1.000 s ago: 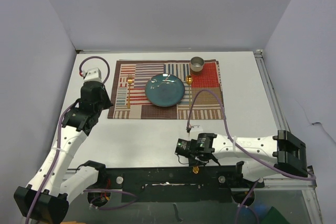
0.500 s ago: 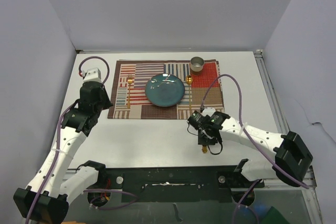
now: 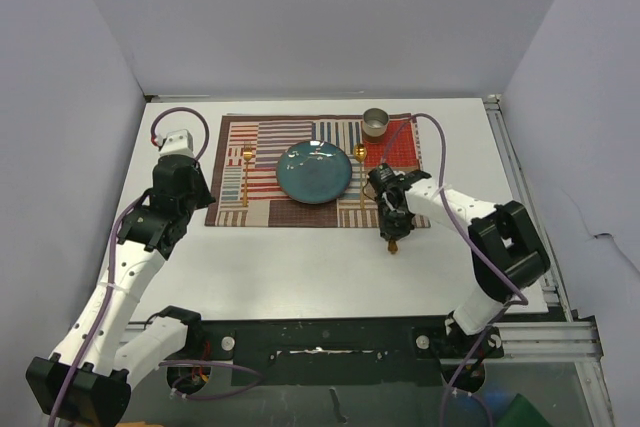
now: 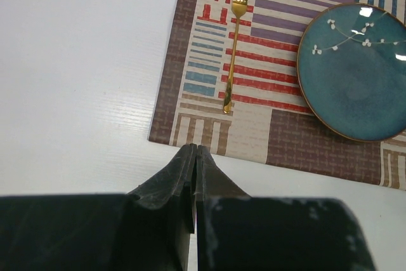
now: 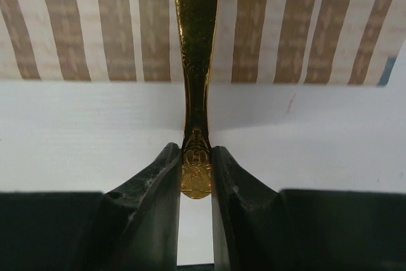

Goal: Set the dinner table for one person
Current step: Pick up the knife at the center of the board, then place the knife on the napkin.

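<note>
The bench (image 3: 300, 267) is the broad white top that carries everything. A striped mat (image 3: 260, 147) lies toward its far side with most of a setting already on it. There is a blue plate (image 3: 314, 170) in the middle and a fork (image 4: 233, 42) to the plate's left. A spoon (image 3: 360, 162) sits just right of the plate, and a small metal cup (image 3: 375, 123) stands at the far right corner.

The right fingers (image 5: 195, 157) are closed tight on the very end of a gold utensil's (image 5: 196, 42) handle. They are over bare bench just beside the mat's near edge. From the grip the handle runs straight away toward the far side and crosses the mat's edge onto its striped border. Its working end is out of the wrist view, so I cannot tell whether it is a knife. I also cannot tell whether it rests on the cloth.

Its long axis already runs near-to-far, parallel with the spoon and fork. The free strip of mat to the right of the spoon lies directly ahead of the fingers. I judge that what remains is a short slide forward and a release, with little turning needed.

The left fingers (image 4: 195, 157) are pressed shut on nothing, over bench near the mat's near-left corner. That is well apart from this spot, so the right arm is plainly the nearer one.
</note>
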